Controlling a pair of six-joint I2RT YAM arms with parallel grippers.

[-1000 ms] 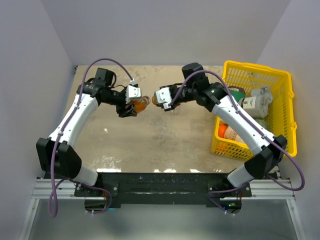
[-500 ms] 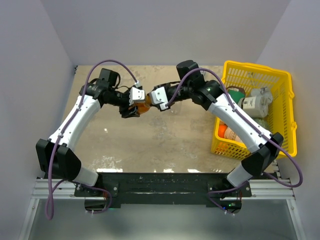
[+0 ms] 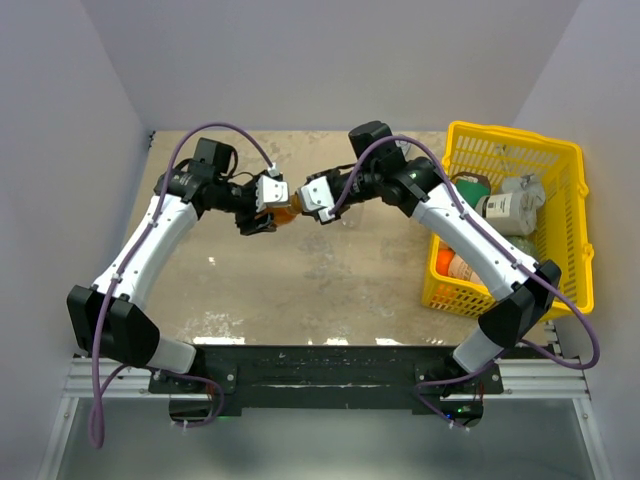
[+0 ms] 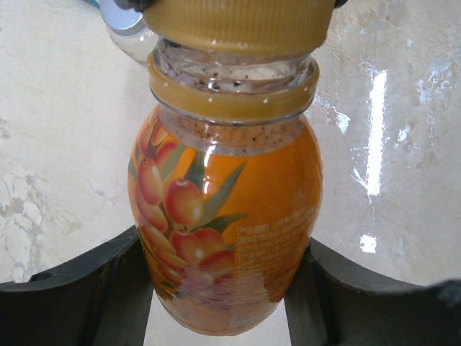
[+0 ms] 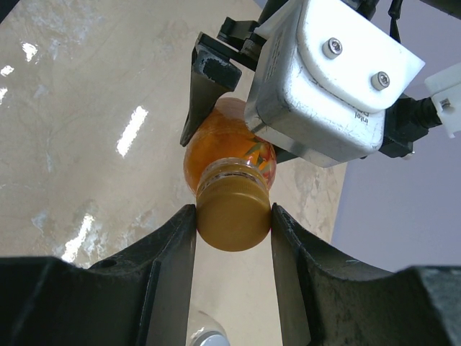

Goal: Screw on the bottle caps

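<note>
My left gripper [image 4: 223,288] is shut on the body of the orange bottle [image 4: 223,216], which has a fruit label, and holds it tipped above the table. My right gripper [image 5: 233,213] is shut on the brownish-orange cap [image 5: 230,223], which sits on the bottle's neck [image 5: 234,173]. In the top view the two grippers meet at the back middle of the table, left [image 3: 265,200] and right [image 3: 318,197], with the bottle [image 3: 287,208] between them. The clear bottle with a silver-grey cap [image 4: 124,21] stands on the table beyond; it also shows in the right wrist view [image 5: 209,335].
A yellow basket [image 3: 570,160] stands at the right edge of the table. It holds a green-lidded container [image 3: 478,185], a white container [image 3: 510,210] and an orange-and-white item [image 3: 455,265]. White walls close in the table on three sides.
The two grippers have come together: the right gripper moved left with the cap until it met the neck of the bottle held by the left gripper. Little has moved in the last half second.
</note>
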